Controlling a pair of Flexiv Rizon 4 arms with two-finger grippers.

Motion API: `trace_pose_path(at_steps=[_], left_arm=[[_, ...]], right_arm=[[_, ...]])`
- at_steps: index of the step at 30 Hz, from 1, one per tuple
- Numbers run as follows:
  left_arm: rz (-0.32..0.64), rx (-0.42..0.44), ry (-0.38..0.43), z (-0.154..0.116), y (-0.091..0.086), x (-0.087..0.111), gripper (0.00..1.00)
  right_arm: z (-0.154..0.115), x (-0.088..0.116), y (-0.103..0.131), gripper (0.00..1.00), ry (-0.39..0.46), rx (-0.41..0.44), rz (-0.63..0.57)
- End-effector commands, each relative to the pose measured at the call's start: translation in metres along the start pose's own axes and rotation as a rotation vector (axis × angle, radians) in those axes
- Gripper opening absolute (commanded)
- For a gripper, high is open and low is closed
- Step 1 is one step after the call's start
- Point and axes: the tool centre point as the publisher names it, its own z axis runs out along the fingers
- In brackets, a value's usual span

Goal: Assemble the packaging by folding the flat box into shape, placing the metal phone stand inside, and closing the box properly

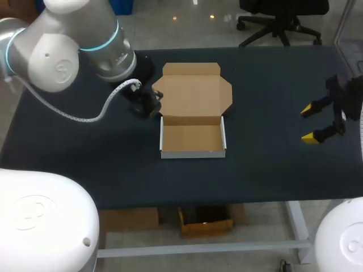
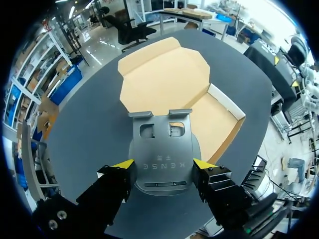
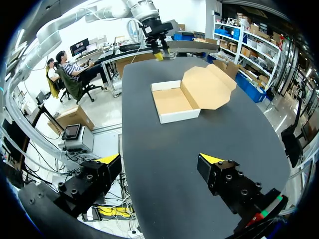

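Note:
The cardboard box [image 1: 193,139] stands folded at mid-table, its tray open and its brown lid [image 1: 193,90] lying flat behind it. In the left wrist view my left gripper [image 2: 163,164] is shut on the grey metal phone stand [image 2: 162,149], one yellow tip on each side of its base. The stand hangs just beside the tray [image 2: 212,124] and lid [image 2: 164,79]. From above, the left gripper [image 1: 148,103] sits at the lid's left edge. My right gripper [image 1: 309,123] is open and empty at the far right. Its wrist view shows the box [image 3: 172,102] well ahead of the fingers.
Black tabletop [image 1: 266,85] surrounds the box on all sides. A white cable [image 1: 85,116] loops from my left arm over the table's left part.

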Motion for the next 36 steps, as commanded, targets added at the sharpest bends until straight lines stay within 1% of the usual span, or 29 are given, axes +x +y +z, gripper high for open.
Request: trace_pose_path(at_steps=[1, 8, 16, 36], left_arm=[[0.010, -0.012, -0.012, 0.007, -0.007, 0.014, 0.00], [0.043, -0.012, -0.004, 0.016, -0.011, 0.032, 0.00], [0.069, -0.012, 0.017, 0.027, -0.020, 0.052, 0.00], [0.124, -0.022, 0.056, 0.069, -0.044, 0.090, 0.00]], right_arm=[[-0.001, 0.001, 0.000, 1.00, 0.001, 0.000, 0.000], [-0.001, 0.001, 0.000, 1.00, 0.001, 0.000, 0.000], [-0.001, 0.001, 0.000, 1.00, 0.001, 0.000, 0.000], [-0.001, 0.001, 0.000, 1.00, 0.001, 0.000, 0.000]])
